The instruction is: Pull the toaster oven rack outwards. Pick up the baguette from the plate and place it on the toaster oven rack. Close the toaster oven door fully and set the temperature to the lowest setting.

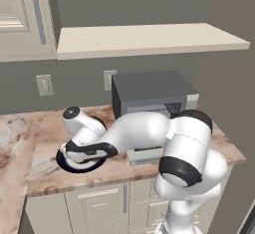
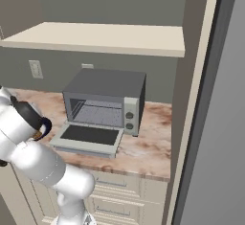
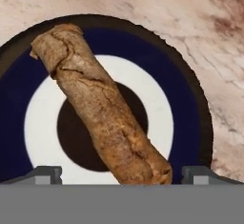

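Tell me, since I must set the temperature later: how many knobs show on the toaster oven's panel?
2: an upper knob and a lower knob, stacked on the toaster oven right-hand panel in the right base view. The panel's top part is too blurred to rule out another.

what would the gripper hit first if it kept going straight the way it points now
Most likely the golden-brown baguette lying across the round navy plate: the open gripper has a fingertip either side of the baguette's near end. How far off it is remains unclear.

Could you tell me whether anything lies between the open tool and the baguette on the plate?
Nothing visible does. In the hand view the baguette lies bare on the plate, its near end between the tool fingertips, which stand wide apart.
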